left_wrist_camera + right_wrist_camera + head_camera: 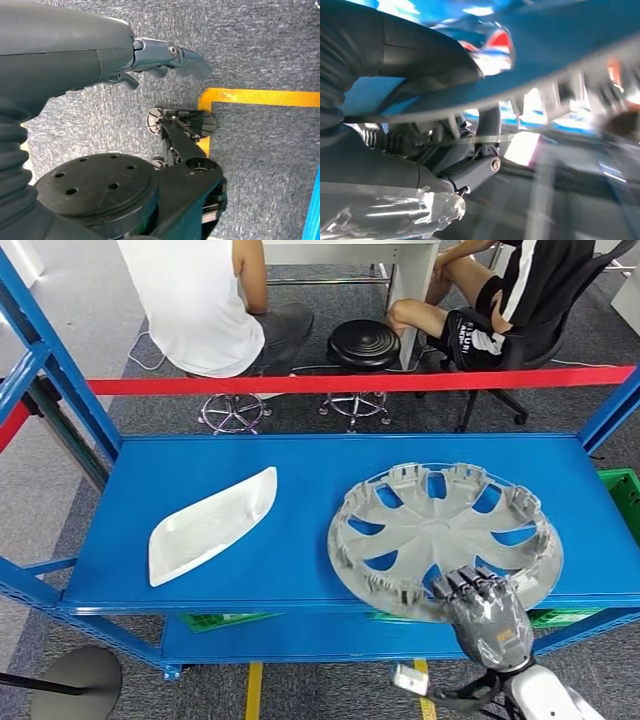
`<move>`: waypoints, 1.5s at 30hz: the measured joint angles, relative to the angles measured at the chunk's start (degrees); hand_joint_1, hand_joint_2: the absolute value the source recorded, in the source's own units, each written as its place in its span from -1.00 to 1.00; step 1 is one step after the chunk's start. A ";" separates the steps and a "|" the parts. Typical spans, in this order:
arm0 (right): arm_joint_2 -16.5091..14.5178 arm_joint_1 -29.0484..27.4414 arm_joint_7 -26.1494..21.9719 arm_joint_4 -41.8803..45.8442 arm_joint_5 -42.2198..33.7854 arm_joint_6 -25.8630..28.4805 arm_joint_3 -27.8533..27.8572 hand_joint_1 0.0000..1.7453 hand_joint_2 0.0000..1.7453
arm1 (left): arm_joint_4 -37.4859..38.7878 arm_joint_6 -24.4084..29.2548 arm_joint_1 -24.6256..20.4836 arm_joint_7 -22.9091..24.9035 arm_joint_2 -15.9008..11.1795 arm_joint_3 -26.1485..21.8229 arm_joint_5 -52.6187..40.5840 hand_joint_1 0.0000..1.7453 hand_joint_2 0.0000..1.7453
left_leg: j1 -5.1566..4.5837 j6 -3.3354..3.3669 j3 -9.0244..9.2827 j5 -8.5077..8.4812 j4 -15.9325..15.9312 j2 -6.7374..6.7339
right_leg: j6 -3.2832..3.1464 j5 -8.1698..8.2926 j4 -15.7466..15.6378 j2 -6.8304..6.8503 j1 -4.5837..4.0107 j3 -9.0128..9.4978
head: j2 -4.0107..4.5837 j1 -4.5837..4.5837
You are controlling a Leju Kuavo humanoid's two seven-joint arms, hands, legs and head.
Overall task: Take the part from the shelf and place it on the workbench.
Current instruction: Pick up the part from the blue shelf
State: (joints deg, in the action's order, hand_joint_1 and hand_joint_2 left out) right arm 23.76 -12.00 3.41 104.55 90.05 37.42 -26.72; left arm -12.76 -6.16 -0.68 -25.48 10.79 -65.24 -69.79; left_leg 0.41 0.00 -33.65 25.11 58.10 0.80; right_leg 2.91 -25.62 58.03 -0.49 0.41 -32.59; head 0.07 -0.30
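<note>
Right hand: the right hand [483, 612] is at the near rim of the wheel cover [445, 530]. Its fingers [466, 583] lie curled over the rim from above, and in the right wrist view the thumb [476, 170] is under the edge, so the hand grips the cover at that rim.
Left hand: the left hand [113, 55] hangs over grey carpet with a yellow floor line [264, 97]. It holds nothing; its fingers [181, 55] are stretched out and lie close together, touching nothing.
Task part: the wheel cover is grey, round, with spokes and openings. It lies on the right part of the blue shelf [302, 530], its near rim at the shelf's front edge, where the hand holds it.
Other part: a white, boat-shaped plastic part [211, 525] lies on the left part of the same shelf, well apart from the cover.
Behind shelf: a red bar [355, 384], a black stool [364, 344], and two seated persons.
</note>
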 joint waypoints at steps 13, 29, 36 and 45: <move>-25.28 -10.23 -20.43 11.12 -0.04 2.08 17.20 1.00 1.00 | 0.00 2.61 -1.66 -1.70 0.27 -0.54 -2.40 -1.00 1.00 | 0.22 1.38 -0.42 -1.38 -0.97 -0.62 | 1.28 -8.97 14.75 0.06 0.36 -5.60 | 0.00 -0.03; -27.40 -8.89 -8.11 21.00 0.26 2.05 12.15 1.00 1.00 | 0.00 5.01 -1.85 -1.01 0.44 -0.63 -4.73 -1.00 1.00 | 0.50 -2.31 -6.92 7.77 14.84 -0.32 | -2.52 0.22 0.62 -0.06 0.15 -0.68 | 0.00 0.37; -27.18 -8.81 -6.99 23.10 0.26 2.04 10.39 1.00 1.00 | 0.00 5.70 -2.46 -1.12 0.22 -0.43 -5.86 -1.00 1.00 | -0.80 -0.04 5.77 3.72 -1.72 -0.29 | -1.30 3.45 0.58 0.16 -0.36 -3.57 | 0.00 0.40; -25.80 -10.19 -5.95 24.51 0.24 2.04 8.70 1.00 1.00 | 0.01 6.51 -2.65 -1.18 0.55 1.09 -8.52 -1.00 1.00 | -0.46 1.64 0.53 -1.36 -2.24 -1.45 | 1.10 -6.88 16.52 0.17 0.06 -7.08 | 0.00 0.12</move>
State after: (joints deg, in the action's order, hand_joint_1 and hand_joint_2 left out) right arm -2.04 -22.19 -2.54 129.06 90.29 39.46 -18.03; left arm -12.75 0.35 -3.33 -26.67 11.34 -64.15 -78.31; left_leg -0.05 1.64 -33.12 23.74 55.86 -0.65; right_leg 4.01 -32.50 74.55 -0.32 0.48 -39.68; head 0.07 -0.18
